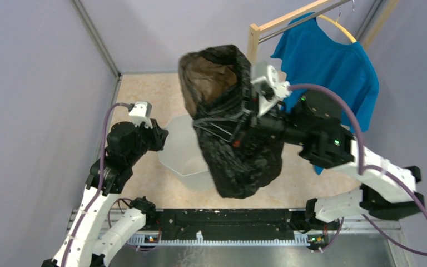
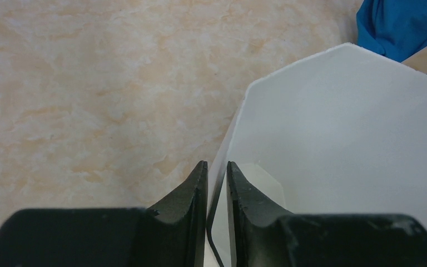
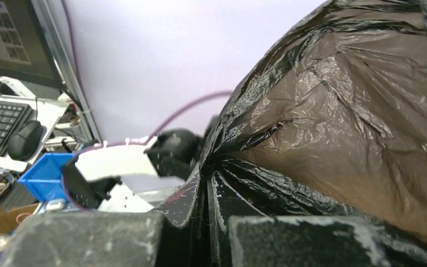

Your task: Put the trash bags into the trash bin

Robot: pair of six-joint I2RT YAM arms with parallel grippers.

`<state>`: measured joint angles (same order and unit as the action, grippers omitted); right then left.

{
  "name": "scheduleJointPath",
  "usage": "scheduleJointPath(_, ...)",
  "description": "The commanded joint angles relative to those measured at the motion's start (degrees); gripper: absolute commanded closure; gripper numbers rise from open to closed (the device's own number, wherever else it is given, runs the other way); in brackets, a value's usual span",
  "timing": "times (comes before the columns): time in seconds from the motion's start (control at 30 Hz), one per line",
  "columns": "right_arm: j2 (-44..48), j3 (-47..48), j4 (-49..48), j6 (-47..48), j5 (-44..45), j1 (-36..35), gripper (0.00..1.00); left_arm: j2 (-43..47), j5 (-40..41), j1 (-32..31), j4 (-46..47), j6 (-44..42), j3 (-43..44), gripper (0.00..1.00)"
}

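Lilac walls (image 1: 33, 83), marbled surface (image 2: 89, 83); left end effector (image 2: 217, 177) loosely astride bin (image 2: 356, 139) wall, right end effector (image 3: 203, 208) tight on bag (image 3: 339, 111).

White arm links (image 1: 97, 222), black joint housings (image 1: 128, 142), purple cables (image 1: 311, 85), white wrist cameras (image 1: 140, 113), tapered black gripper fingers (image 2: 192, 206)

Your right pincer (image 3: 208, 214) pinches a large black thin-plastic bag (image 3: 339, 111), crinkled and glossy, brownish where light passes through. Your left pincer (image 2: 217, 167), matt black, straddles the smooth translucent wall of a tall white faceted plastic bin (image 2: 339, 139). Beside that pincer the beige marbled surface (image 2: 89, 83) looks smooth.
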<state>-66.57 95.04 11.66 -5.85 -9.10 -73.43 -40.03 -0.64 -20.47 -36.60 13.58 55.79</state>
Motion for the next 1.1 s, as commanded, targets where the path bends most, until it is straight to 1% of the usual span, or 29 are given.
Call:
scheduleJointPath(0.0, -10.11, 15.2, -7.12, 3.05, -9.08, -0.2, 1.0, 0.86, -1.78, -0.14, -2.57, 1.71, 0.11, 0.73)
scheduleJointPath(0.1, -14.83, 22.2, -6.47, 6.35, -5.87, -0.15, 1.0, 0.99, -2.35, -0.15, -1.91, 2.71, 0.09, 0.69)
scheduleJointPath(0.17, -16.12, 23.67, -5.16, 9.07, -1.68, -0.16, 1.0, 0.92, -2.19, -0.15, -1.66, 3.37, -0.18, 0.69)
scheduleJointPath(0.2, -15.9, 22.66, -4.86, 10.47, 0.74, -0.16, 1.0, 1.0, -1.45, -0.13, -1.54, 4.09, -0.42, 0.72)
scheduleJointPath(0.27, -14.14, 17.08, -6.34, 13.35, 6.63, -0.21, 1.0, 1.3, 0.14, -0.18, 0.12, 6.09, -1.86, 0.9)
scheduleJointPath(0.3, -12.92, 13.64, -8.07, 14.34, 10.66, 0.0, 1.0, 1.32, 0.12, -0.16, 1.54, 6.83, -2.65, 0.96)
scheduleJointPath(0.33, -11.87, 10.21, -9.81, 14.56, 13.39, 0.98, 1.0, 1.26, 1.94, -0.18, 2.78, 8.18, -3.25, 1.0)
scheduleJointPath(0.37, -11.22, 8.04, -10.5, 13.4, 14.01, 2.91, 1.0, 1.15, 2.69, -0.14, 4.2, 9.18, -3.72, 1.0)
scheduleJointPath(0.5, -9.16, 1.82, -10.09, 3.07, 9.34, 15.67, 1.0, 0.31, 3.77, -0.16, 10.49, 10.8, -4.18, 1.0)
scheduleJointPath(0.57, -7.42, -0.27, -7.99, 0.98, 9.31, 18.25, 1.0, -0.95, 4.67, -0.12, 12.16, 10.64, -3.4, 1.0)
scheduleJointPath(0.7, -2.91, -5.29, -6.58, 3.62, 9.52, 18.49, 1.0, -5.12, 5.06, -0.12, 13.54, 9.44, -1.29, 1.0)
scheduleJointPath(0.77, -2.26, -5.74, -4.71, 5.4, 11.58, 18.5, 1.0, -7.78, 4.78, -0.16, 13.7, 8.55, 0.0, 1.0)
scheduleJointPath(0.87, -2.98, -3.67, -0.91, 8.12, 12.84, 18.5, 1.0, -10.27, 5.04, -0.11, 12.37, 6.99, 2.17, 1.0)
scheduleJointPath(0.97, -3.64, -1.29, -1.42, 9.5, 11.32, 18.5, 1.0, -11.13, 5.42, -0.11, 10.88, 5.39, 3.73, 1.0)
scheduleJointPath(1.07, -6.65, 4.14, -1.85, 10.88, 9.54, 18.5, 1.0, -11.64, 6.05, -0.15, 9.06, 3.94, 5.45, 1.0)
